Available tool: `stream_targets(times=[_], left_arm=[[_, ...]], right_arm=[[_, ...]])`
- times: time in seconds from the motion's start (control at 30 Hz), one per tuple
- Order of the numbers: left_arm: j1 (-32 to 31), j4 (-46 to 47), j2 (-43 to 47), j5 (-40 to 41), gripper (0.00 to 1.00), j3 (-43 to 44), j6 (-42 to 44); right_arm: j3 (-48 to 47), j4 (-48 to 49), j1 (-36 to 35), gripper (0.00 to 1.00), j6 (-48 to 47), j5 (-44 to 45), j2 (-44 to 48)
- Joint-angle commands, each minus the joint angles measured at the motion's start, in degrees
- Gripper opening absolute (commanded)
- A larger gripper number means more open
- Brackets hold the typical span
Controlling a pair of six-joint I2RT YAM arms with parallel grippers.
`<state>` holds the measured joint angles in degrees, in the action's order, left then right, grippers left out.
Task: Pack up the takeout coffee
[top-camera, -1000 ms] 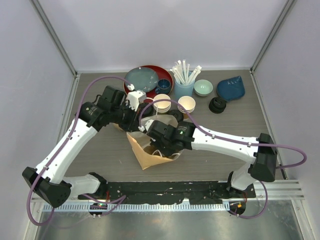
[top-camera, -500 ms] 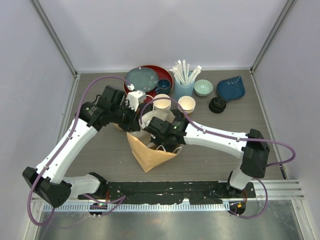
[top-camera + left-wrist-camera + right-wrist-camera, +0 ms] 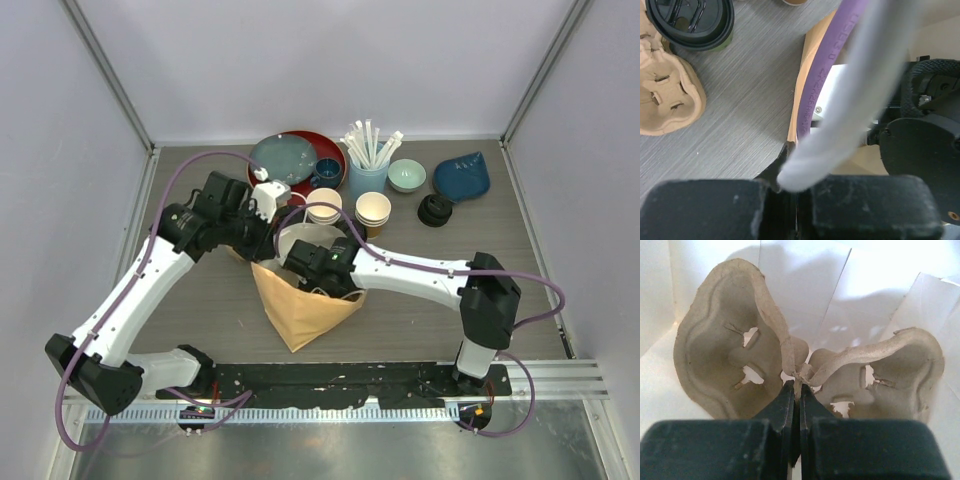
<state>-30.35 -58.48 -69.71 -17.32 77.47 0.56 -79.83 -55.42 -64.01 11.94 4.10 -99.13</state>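
Reaching further in than a second ago, the right arm [image 3: 420, 272] has swung toward the upper left of the overhead view, and its tool now sits deep in the mouth of the paper bag [image 3: 300, 310].

No coffee is packed yet. The green-sided cup [image 3: 690, 20], black lid on, stands on the table [image 3: 750, 85] outside the bag, in the upper left corner of the left wrist view, just beside a second carrier [image 3: 665, 90]. I cannot pick out the brown-sided cup.

Inside the bag's white lining, the right gripper [image 3: 794, 390] is pinched tight on the centre ridge of a pulp cup carrier [image 3: 730, 340]. The left gripper [image 3: 792, 187] is clamped on the bag's rim.

This looks like seating the carrier. Next I'd expect it to be lowered flat to the bottom and let go, without dragging the bag.
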Motion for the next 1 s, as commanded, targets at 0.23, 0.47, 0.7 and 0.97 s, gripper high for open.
stream_targets(times=[0.23,0.47,0.7,0.97], left_arm=[[0.1,4.8,1.9,-5.0,0.00,2.1,1.2],[0.1,4.1,2.0,-7.5,0.00,2.2,2.5],[0.0,2.8,2.0,-8.3,0.00,1.5,4.5],[0.0,0.0,2.0,-4.8,0.00,0.7,8.8]], right_arm=[[0.8,-1.4,0.2,0.01,-1.3,-2.6,-6.9],[1.3,0.3,0.6,0.17,-0.8,-1.4,-7.7],[-2.3,0.2,0.6,0.71,0.4,0.8,-6.6],[-2.6,7.2,-0.3,0.79,-0.3,1.3,2.0]])
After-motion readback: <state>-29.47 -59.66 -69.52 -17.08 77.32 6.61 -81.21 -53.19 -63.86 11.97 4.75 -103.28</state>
